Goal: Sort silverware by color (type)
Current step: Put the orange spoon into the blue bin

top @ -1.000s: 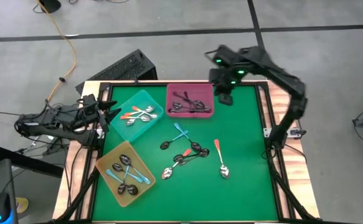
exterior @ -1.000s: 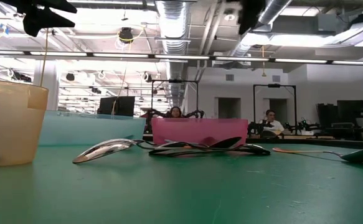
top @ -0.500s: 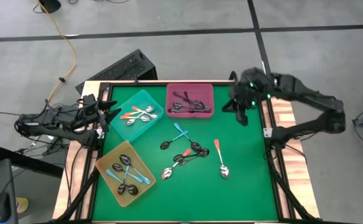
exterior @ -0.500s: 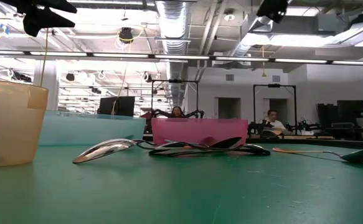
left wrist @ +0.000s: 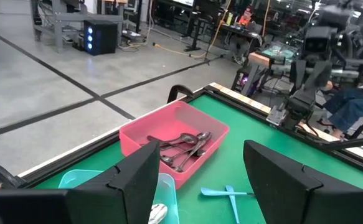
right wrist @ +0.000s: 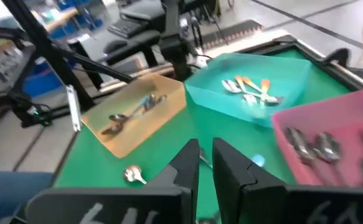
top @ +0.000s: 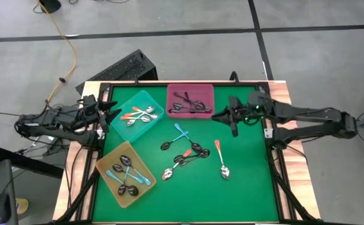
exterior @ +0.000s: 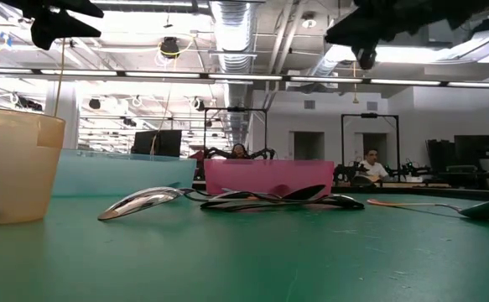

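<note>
Three trays stand on the green table [top: 250, 181]: a teal tray [top: 137, 115], a pink tray [top: 190, 100] and a yellow tray [top: 126, 173]. The teal one holds about four orange-handled spoons [top: 138, 115], the pink one a tangle of dark spoons [top: 188, 106] too knotted to count, and the yellow one about four blue-handled spoons [top: 127, 174].

Loose on the mat lie two blue-handled spoons [top: 180, 132], one orange-handled spoon [top: 221, 157] apart from the rest, and a cluster of roughly four dark spoons with an orange handle among them [top: 185, 156].

The right gripper [top: 224, 116] hangs above the mat just beside the pink tray, its fingers nearly together with a slim gap and nothing between them. The loose spoons lie below and ahead of its fingertips, none touching.

The left gripper [top: 110, 113] waits at the table's edge beside the teal tray, fingers [left wrist: 137, 180] spread wide and empty; the pink tray lies beyond them.
</note>
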